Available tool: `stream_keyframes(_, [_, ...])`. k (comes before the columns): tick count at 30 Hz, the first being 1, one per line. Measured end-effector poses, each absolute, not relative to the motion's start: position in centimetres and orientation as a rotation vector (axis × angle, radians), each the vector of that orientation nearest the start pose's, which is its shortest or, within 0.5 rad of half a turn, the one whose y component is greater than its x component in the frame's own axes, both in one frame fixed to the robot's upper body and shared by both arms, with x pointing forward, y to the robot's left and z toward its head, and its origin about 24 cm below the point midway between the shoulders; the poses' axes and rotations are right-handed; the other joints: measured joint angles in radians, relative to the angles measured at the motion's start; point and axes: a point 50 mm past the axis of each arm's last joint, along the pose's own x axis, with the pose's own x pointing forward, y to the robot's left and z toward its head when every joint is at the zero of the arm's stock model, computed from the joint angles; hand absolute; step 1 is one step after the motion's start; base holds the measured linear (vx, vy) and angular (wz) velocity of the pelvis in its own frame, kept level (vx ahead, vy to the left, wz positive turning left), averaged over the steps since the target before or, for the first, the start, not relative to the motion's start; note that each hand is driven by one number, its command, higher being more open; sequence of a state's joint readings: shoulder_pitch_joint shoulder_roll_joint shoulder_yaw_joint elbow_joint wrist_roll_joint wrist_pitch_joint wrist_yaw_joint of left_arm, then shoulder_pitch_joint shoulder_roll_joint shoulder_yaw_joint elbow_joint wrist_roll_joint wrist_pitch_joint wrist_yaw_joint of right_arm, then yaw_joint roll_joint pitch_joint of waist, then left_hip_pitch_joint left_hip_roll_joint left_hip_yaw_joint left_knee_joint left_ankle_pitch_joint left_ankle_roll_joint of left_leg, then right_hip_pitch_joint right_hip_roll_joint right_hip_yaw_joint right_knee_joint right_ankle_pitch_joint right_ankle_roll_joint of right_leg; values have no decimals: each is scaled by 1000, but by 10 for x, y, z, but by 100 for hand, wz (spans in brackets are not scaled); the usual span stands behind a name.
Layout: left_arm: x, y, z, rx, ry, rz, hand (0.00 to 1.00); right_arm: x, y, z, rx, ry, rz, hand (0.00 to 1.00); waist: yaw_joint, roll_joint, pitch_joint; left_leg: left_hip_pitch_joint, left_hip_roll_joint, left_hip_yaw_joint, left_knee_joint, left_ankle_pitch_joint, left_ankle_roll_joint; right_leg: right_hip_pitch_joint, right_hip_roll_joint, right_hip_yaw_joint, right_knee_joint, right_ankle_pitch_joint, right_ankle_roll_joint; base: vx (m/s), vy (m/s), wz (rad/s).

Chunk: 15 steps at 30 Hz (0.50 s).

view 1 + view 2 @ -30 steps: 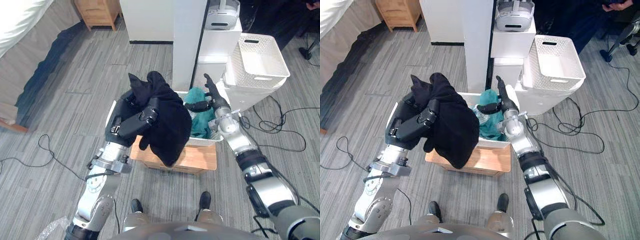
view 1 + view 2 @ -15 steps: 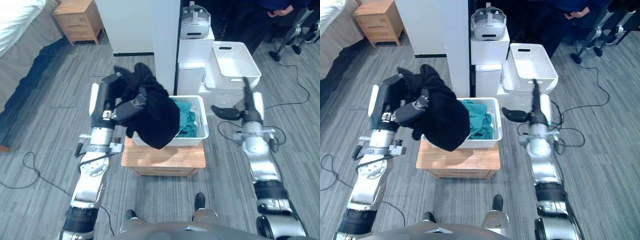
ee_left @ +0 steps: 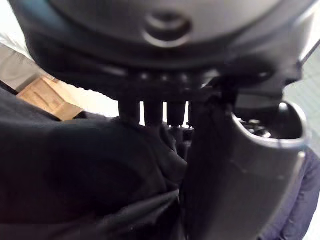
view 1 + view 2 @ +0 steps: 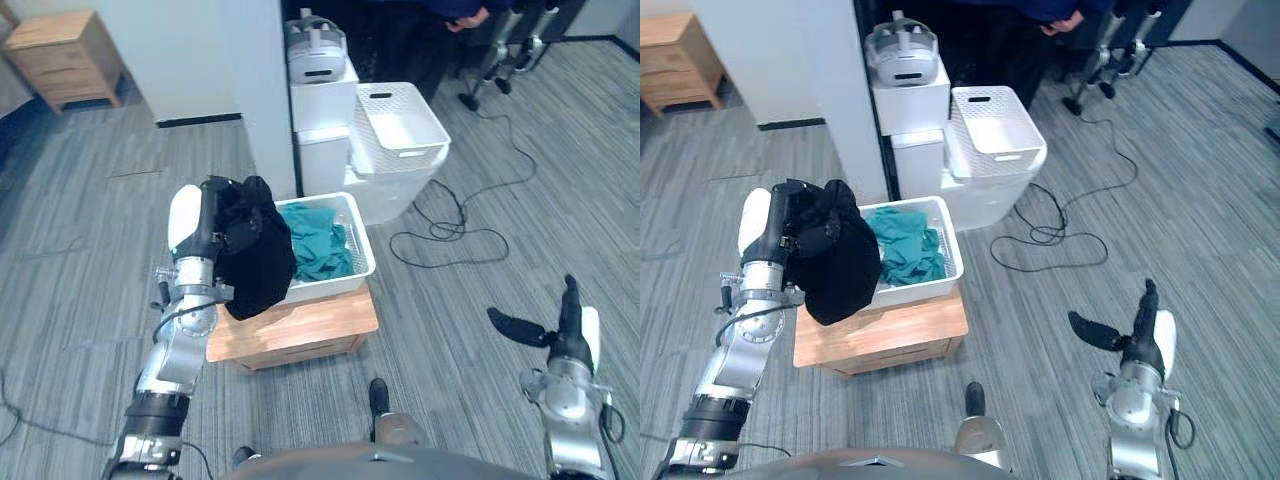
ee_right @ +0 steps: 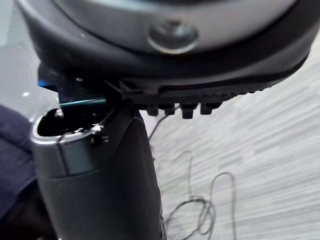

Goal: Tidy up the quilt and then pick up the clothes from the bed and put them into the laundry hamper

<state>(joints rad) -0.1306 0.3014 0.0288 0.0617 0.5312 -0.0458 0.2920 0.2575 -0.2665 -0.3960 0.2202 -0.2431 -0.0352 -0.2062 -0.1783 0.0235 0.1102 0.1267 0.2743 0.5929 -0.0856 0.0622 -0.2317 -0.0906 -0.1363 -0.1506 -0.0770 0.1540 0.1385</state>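
Note:
A black garment [image 4: 255, 258] hangs from my left hand [image 4: 222, 212], whose fingers are curled into the cloth. The garment drapes over the left rim of the white laundry hamper [image 4: 362, 243] and down its outer side. Teal clothes [image 4: 315, 250] lie inside the hamper, which stands on a low wooden stool [image 4: 300, 330]. In the left wrist view my fingers sink into the black cloth [image 3: 85, 170] with the thumb [image 3: 235, 180] beside it. My right hand [image 4: 562, 328] is open, fingers straight up, low over the floor far right of the hamper.
A second white basket [image 4: 400, 125] sits on white boxes just behind the hamper, beside a white cabinet with a headset [image 4: 315, 45] on top. Cables [image 4: 450, 240] loop on the grey floor. A wooden nightstand [image 4: 65, 55] stands far left; a person [image 4: 465, 10] and chair legs are at the back.
The camera has swung, shifting the whole scene. My right hand has drawn away from the hamper to the lower right. My left hand still holds the black garment at the hamper's left rim.

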Motion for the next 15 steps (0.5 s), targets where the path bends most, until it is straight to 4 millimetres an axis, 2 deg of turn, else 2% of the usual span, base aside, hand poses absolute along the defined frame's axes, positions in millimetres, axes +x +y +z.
stream_keyframes(2, [287, 217, 89, 835, -225, 332, 0, 142, -322, -19, -523, 419, -614, 100, -21, 0, 0, 0, -1, 14, 0, -2, -1, -10, 2, 15, 0, 0, 0, 5, -13, -22])
stream_keyframes(5, [297, 220, 93, 848, -223, 361, 0, 134, -308, -33, -471, 455, -602, 100, -38, 0, 0, -4, -3, 42, 0, -4, -2, -33, 6, 40, 0, 4, -2, -3, -7, -25])
stream_keyframes(6, [299, 221, 92, 850, -214, 367, 100, 134, -302, -39, -452, 473, -589, 100, -48, 0, 0, -5, -3, 50, 1, -5, -2, -40, 8, 47, 0, 6, -3, -8, -11, -22])
stream_keyframes(10, [307, 224, 83, 856, -146, 370, 100, 136, -283, -51, -410, 502, -538, 100, -62, 2, 9, -15, -6, 82, 1, -7, -1, -69, 12, 75, -1, 14, -6, -28, -13, -20])
stream_keyframes(15, [307, 213, 74, 812, -103, 325, 100, 138, -269, -57, -376, 511, -510, 100, -68, 11, 21, -9, -7, 88, 1, -10, 0, -66, 12, 77, 0, 14, -6, -5, -3, -2])
